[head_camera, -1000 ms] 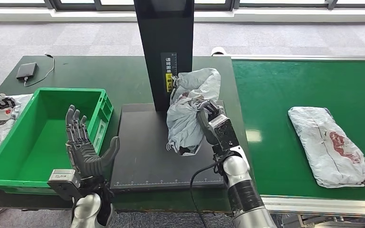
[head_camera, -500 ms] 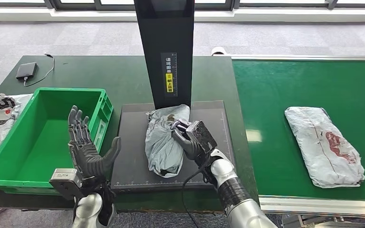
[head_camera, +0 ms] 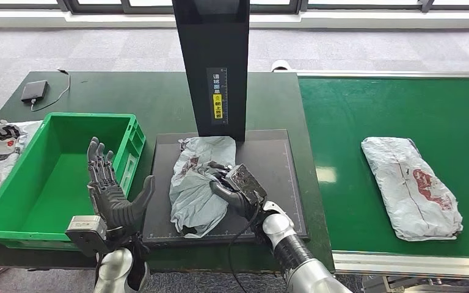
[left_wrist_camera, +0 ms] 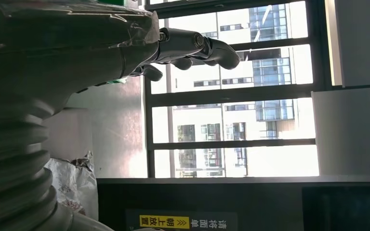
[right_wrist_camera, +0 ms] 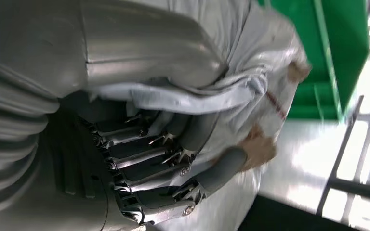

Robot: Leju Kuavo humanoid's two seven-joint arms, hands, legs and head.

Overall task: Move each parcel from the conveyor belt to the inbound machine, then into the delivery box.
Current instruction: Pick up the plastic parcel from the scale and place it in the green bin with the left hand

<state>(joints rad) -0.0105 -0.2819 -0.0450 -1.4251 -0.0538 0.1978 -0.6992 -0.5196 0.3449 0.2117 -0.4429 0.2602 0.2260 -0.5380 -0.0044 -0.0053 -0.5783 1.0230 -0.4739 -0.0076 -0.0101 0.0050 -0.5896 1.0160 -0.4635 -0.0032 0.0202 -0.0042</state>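
Parcel (head_camera: 198,183) lying on inbound machine (head_camera: 278,177) platform, under its column, for registration; right hand (head_camera: 232,186) fingers clasp its crumpled wrap. Left hand (head_camera: 113,189), fingers spread, empty, waits near green delivery box (head_camera: 12,201).

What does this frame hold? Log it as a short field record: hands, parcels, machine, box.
right hand: grips the grey parcel
grey parcel: lying on the inbound machine plate, below the black column
left hand: open, fingers spread, beside the green delivery box
second parcel: flat on the conveyor belt
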